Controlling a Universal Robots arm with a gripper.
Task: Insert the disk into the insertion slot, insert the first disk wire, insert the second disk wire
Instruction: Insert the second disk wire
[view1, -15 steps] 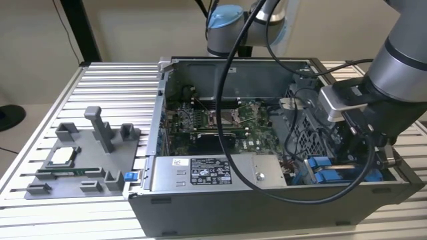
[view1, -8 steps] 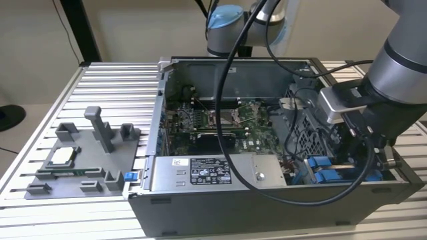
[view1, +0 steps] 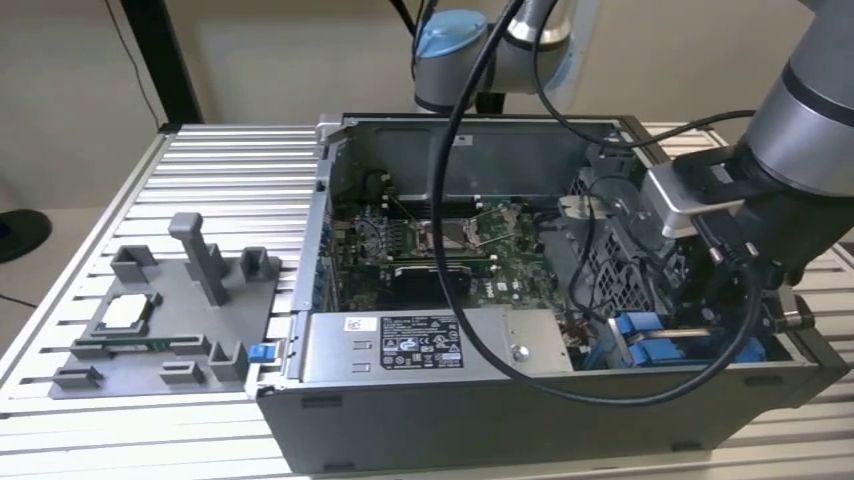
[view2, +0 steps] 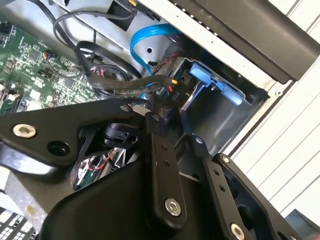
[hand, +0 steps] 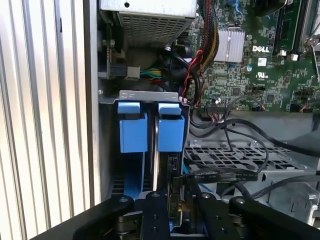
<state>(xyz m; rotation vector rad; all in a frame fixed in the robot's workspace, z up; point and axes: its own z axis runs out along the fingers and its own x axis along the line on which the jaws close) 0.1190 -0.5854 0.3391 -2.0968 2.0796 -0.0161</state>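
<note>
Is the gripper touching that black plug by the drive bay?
Not gripping it. In the second wrist view the gripper has its fingers open beside the black plug.

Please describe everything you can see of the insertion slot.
The insertion slot is a grey metal bay in the case corner, beside the power-supply box. Two bright blue plastic tabs stand side by side at its opening. In the second wrist view the claw is open beside a black connector at the bay, with black wires and a blue cable nearby.
</note>
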